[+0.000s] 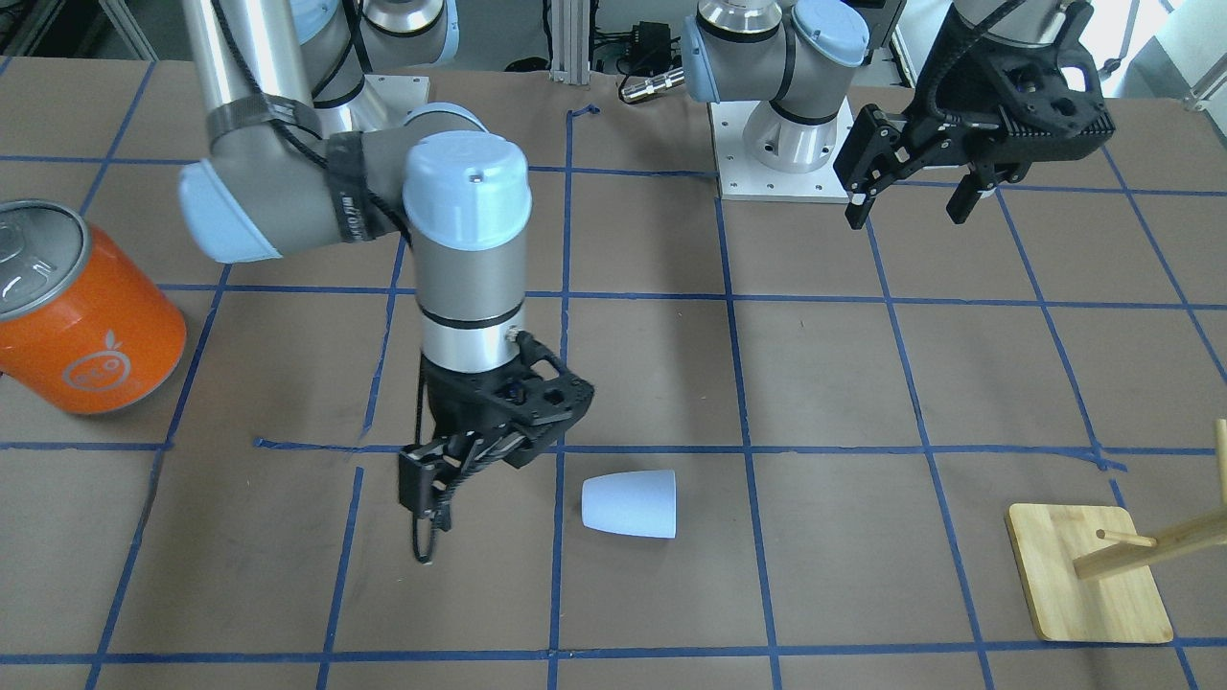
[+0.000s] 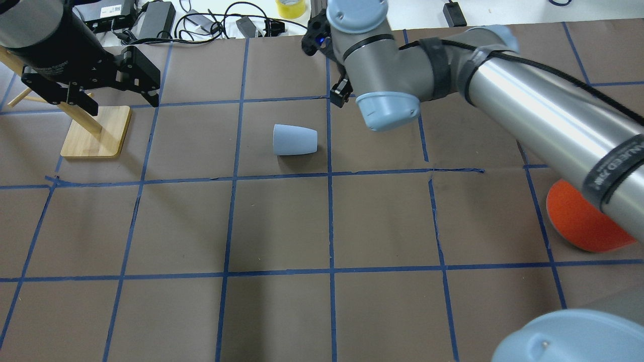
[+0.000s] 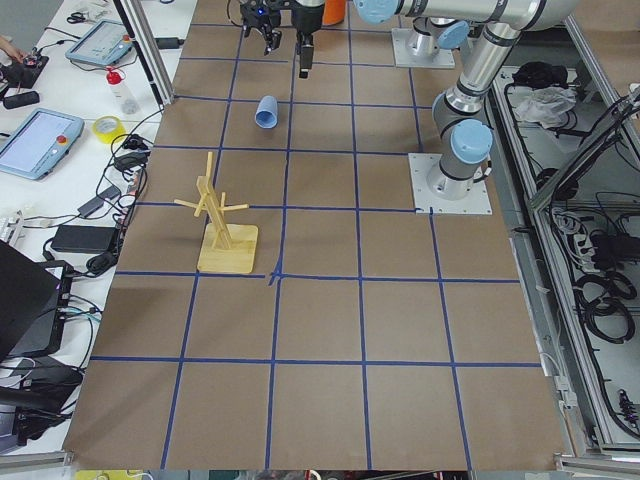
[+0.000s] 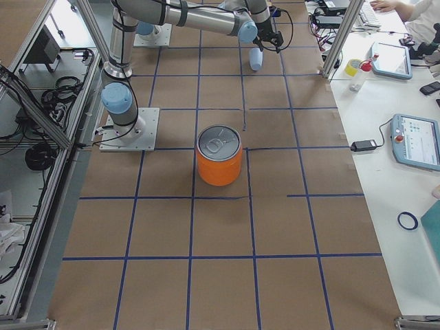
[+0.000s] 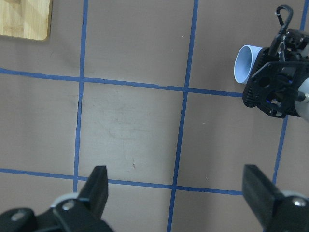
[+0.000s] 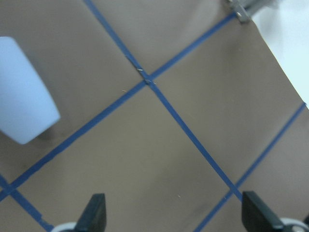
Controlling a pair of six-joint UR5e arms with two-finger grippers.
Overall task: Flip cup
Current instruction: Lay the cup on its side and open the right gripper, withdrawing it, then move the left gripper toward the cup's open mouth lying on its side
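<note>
Cup lay on its side, wanting righting. Right gripper, fingers spread, hung just beside its closed end, probably lining up a grasp. Left gripper was spread too, parked well apart.

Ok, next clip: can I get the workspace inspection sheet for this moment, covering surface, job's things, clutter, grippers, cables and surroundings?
Surface: table covered in brown paper with a blue tape grid; no spills seen.
Job's things: cup lies on its side, mouth toward the robot's left, touched by nothing.
Clutter: orange can upright well in from the table edges; wooden rack standing on its base.
Grippers: right gripper open, raised near the cup's base, apart from it; left gripper open, raised, far from the cup.
Cables: black cable strapped along the right arm; loose leads off the table's far edge.
Surroundings: tablets and yellow tape roll on side benches.
</note>
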